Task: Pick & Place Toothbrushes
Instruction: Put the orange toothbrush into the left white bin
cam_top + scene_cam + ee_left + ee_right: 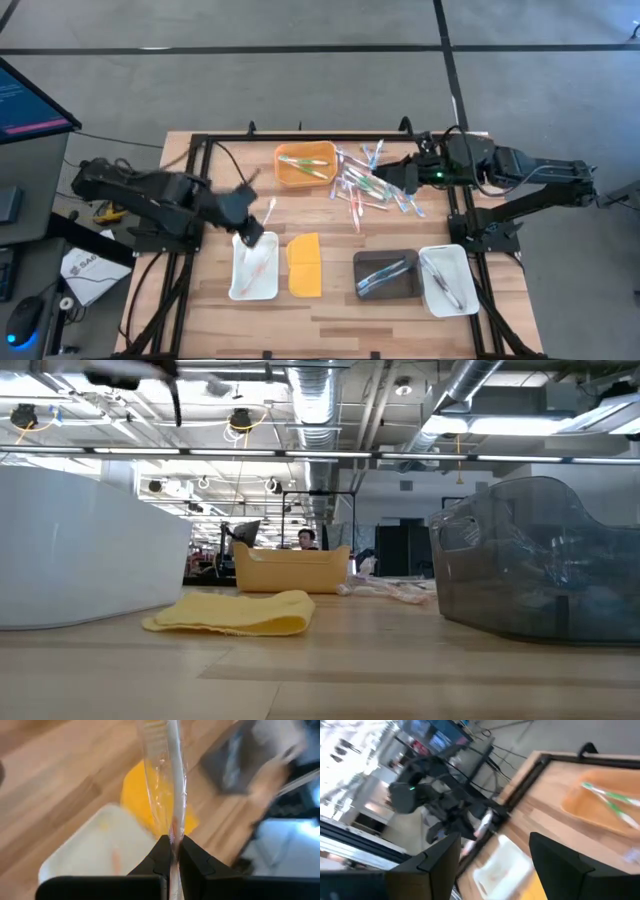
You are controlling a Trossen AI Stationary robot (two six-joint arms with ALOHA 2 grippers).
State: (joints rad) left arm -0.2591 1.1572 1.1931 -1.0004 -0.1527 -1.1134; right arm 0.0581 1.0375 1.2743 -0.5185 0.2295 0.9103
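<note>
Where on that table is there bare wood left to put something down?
Free: the front strip below the trays, and the left back corner beside the orange tray. Crowded: the loose toothbrushes right of it, and the row from white tray and yellow cloth to dark tray.

Pale matt wood-plank table (330, 310); glossy clear-wrapped toothbrush (167, 775); translucent smoky plastic tray (545, 565), right; smooth white tray (252, 280).
</note>
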